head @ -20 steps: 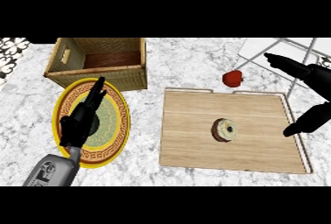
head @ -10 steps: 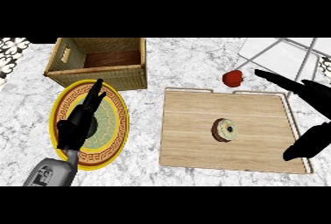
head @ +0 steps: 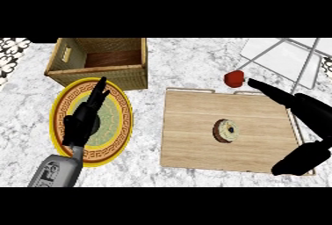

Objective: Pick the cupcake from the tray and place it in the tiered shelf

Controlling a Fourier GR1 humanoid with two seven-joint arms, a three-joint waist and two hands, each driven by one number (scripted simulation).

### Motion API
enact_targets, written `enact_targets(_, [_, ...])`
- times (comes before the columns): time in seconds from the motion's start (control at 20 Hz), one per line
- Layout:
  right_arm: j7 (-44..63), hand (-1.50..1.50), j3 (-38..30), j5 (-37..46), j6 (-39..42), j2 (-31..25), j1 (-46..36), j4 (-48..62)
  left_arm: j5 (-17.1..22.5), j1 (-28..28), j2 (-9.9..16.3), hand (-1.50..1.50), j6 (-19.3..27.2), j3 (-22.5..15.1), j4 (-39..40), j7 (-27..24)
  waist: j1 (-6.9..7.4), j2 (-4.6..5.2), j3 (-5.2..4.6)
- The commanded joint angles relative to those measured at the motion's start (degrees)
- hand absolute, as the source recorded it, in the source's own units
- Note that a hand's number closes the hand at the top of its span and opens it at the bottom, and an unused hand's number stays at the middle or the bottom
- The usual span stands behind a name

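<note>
Right hand [head: 304,115] hangs over the tray's [head: 188,145] right edge, fingers spread wide, lower than a second ago; cupcake [head: 226,130] sits mid-tray, unmoved; shelf [head: 285,55] behind; left hand [head: 84,121] open over the plate [head: 117,103]; no writing readable.

Both hands, left [head: 83,123] and right [head: 304,110], fingers straight.
</note>
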Motion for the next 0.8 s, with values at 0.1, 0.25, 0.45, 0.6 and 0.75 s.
enact_targets(0.1, [4.6, -1.5, -1.7, 1.8, 1.6, 4.1, 2.0, -4.2, -4.0, 4.4, -4.5, 0.0, 1.5, -2.3, -1.8, -2.4, 0.11, 0.01, -0.03])
enact_targets(0.25, [-0.6, -1.5, -3.0, 5.4, 4.1, 5.2, 1.5, 0.0, -2.4, 3.9, -0.9, 0.0, -3.2, 1.9, -4.0, 0.4, 0.28, 0.05, -0.02])
enact_targets(0.45, [-0.4, -1.5, -1.6, 10.1, 2.7, 9.8, 1.9, 0.8, -3.6, 2.5, -3.8, 0.0, -3.3, 2.1, -2.3, 0.8, 0.26, 0.06, -0.02])
enact_targets(0.6, [-1.5, -1.5, -2.0, 12.6, 3.3, 10.7, 0.3, 3.7, -5.8, -1.0, -5.2, 0.0, -1.8, 3.2, 1.6, 0.3, 0.22, 0.12, -0.03])
enact_targets(0.75, [5.2, -1.5, -1.1, 11.8, 5.3, 12.8, 4.4, -5.5, -5.0, 2.2, -3.4, 0.0, -4.6, 3.9, -4.6, 2.8, 0.16, 0.03, -0.03])
